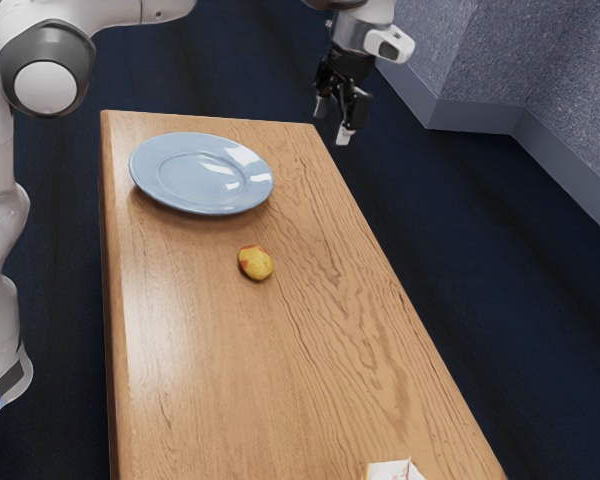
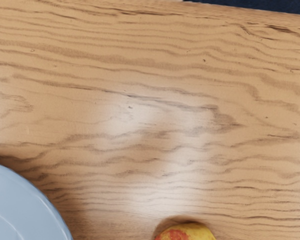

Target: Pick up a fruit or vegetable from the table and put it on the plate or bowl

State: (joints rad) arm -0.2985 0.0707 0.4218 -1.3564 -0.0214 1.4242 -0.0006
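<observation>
Gripper (image 1: 335, 118) spread, pointing down, high above table (image 1: 280, 350)

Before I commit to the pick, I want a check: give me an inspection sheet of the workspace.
Surface: wooden table, flat, grain showing.
Job's things: blue plate, no fruit on it; yellow-red fruit on the table, apart from the plate.
Clutter: white object at the table's near end, cut by the exterior view's lower edge.
Grippers: gripper open, holding nothing, raised above the table, away from the fruit.
Cables: nothing seen.
Surroundings: dark blue floor, grey wall.
</observation>
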